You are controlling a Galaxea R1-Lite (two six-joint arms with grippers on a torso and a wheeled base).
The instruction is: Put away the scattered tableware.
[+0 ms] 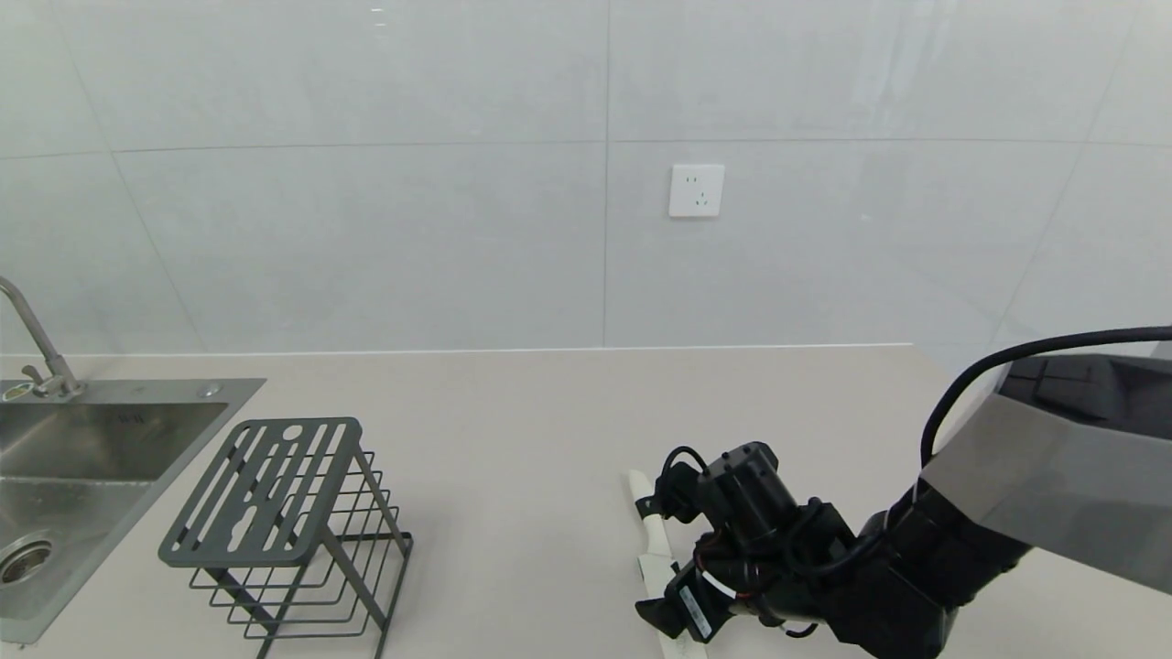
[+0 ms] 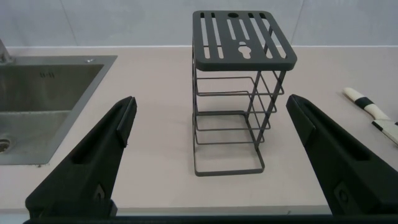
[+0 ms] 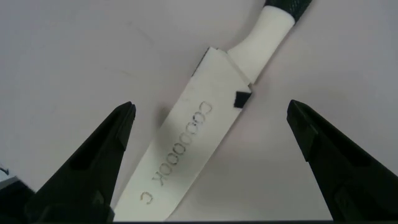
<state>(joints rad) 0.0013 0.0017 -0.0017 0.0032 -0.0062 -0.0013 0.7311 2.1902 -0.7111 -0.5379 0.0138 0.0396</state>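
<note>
A white knife (image 1: 652, 549) with a white blade and a white handle with black bands lies flat on the beige counter. My right gripper (image 1: 667, 562) hangs just above it, open, with a finger on either side of the blade (image 3: 186, 155); nothing is held. In the right wrist view the gripper (image 3: 211, 168) straddles the blade near the handle. A dark grey wire knife rack (image 1: 284, 513) with a slotted top stands to the left. My left gripper (image 2: 211, 168) is open and empty, facing the rack (image 2: 242, 81) from a short way off, with the knife handle (image 2: 372, 109) off to one side.
A steel sink (image 1: 82, 458) with a tap (image 1: 37, 348) is set into the counter at the far left. A tiled wall with a socket (image 1: 696, 190) closes the back. Bare counter (image 1: 513, 430) lies between rack and knife.
</note>
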